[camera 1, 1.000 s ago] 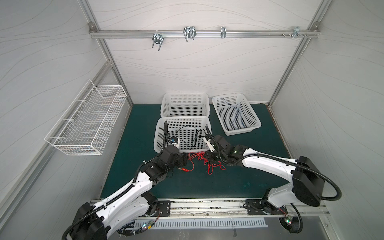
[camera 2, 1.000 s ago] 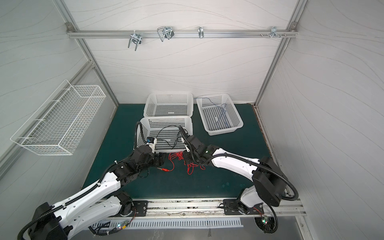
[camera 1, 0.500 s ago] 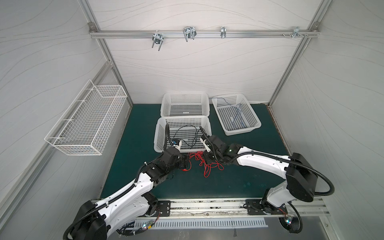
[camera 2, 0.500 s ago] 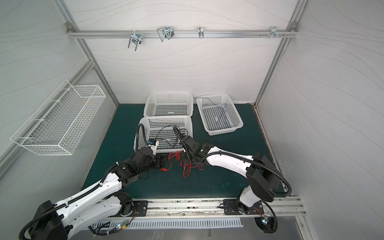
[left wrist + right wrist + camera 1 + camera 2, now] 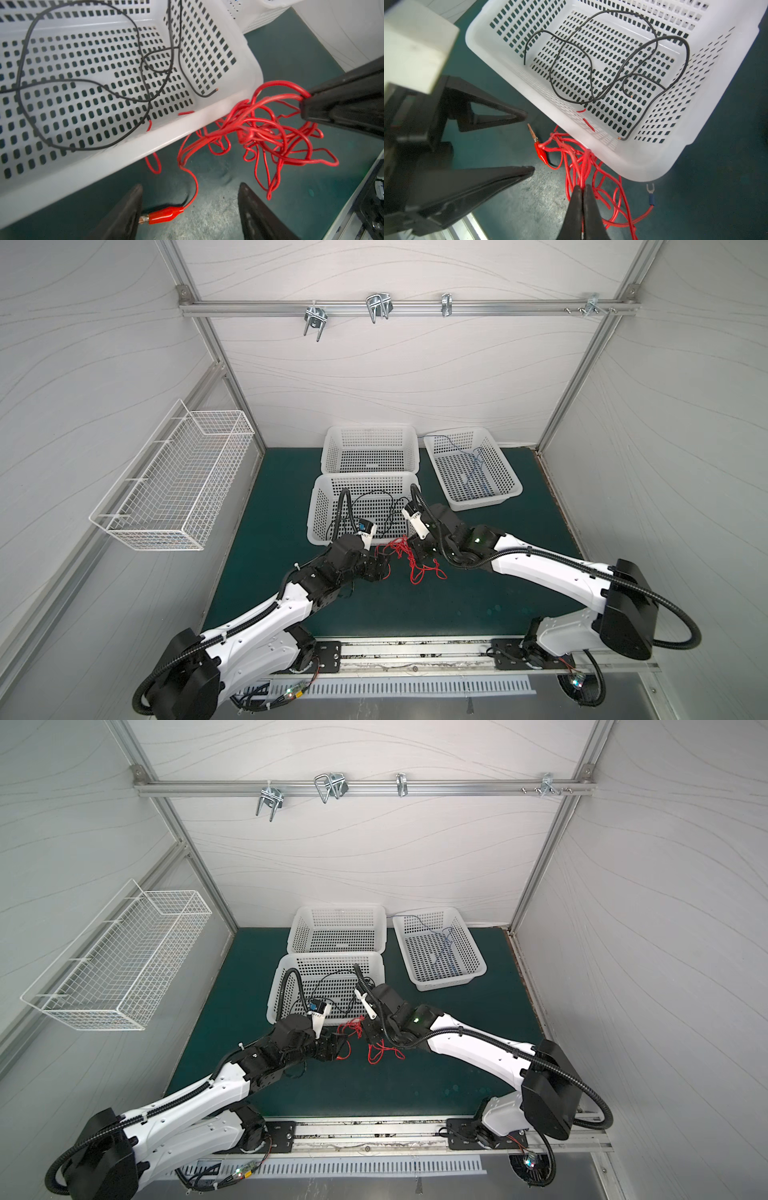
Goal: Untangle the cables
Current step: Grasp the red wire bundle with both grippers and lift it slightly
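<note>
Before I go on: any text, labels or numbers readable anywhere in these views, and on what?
None can be read.
Blue sticker on the left arm's wrist camera: too small to read.
Dark mark on the right arm's wrist camera: too small to tell if it is text.
No print shows on the red cables or the white baskets.

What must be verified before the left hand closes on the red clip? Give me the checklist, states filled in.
1. Right hand shut on the red cables: ok.
2. Left hand open: ok.
3. Red clip lying on the mat inside the left hand's opening: ok.
4. Red cables clear of the near basket: not ok, loops lie against its wall.
5. Black cable apart from the red ones, inside the basket: ok.
6. Clip's lead free of the knot: cannot tell.
</note>
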### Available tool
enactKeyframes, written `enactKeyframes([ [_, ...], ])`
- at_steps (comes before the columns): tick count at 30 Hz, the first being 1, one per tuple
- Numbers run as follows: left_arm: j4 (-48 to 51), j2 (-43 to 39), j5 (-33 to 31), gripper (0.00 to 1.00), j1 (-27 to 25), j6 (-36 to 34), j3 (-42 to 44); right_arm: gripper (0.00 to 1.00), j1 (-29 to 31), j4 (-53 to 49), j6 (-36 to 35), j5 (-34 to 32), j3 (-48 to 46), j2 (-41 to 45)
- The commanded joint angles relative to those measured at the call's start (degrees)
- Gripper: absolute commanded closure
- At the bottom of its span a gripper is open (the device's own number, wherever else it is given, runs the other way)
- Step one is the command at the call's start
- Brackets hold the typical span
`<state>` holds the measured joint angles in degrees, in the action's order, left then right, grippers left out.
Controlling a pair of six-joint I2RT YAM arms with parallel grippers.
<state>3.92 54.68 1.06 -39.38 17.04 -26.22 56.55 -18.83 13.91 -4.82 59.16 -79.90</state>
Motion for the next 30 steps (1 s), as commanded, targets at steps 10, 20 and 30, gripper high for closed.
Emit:
enactKeyframes([
  [10,-6.6,2.61,-2.92,0.64,-4.33,-4.07,-2.58,1.0,-0.04,5.26,-1.34,9.19,0.12,8.57],
  [20,-8.32,3.94,-5.64,1.0,-5.81,-1.5,-1.45,1.0,-0.04,-1.2,2.11,-3.92,-0.55,13.89],
  [30,-6.47,7.08,-9.67,1.0,-5.8,0.3,-2.19,1.0,-0.04,-3.27,5.94,-4.5,-6.07,11.2],
])
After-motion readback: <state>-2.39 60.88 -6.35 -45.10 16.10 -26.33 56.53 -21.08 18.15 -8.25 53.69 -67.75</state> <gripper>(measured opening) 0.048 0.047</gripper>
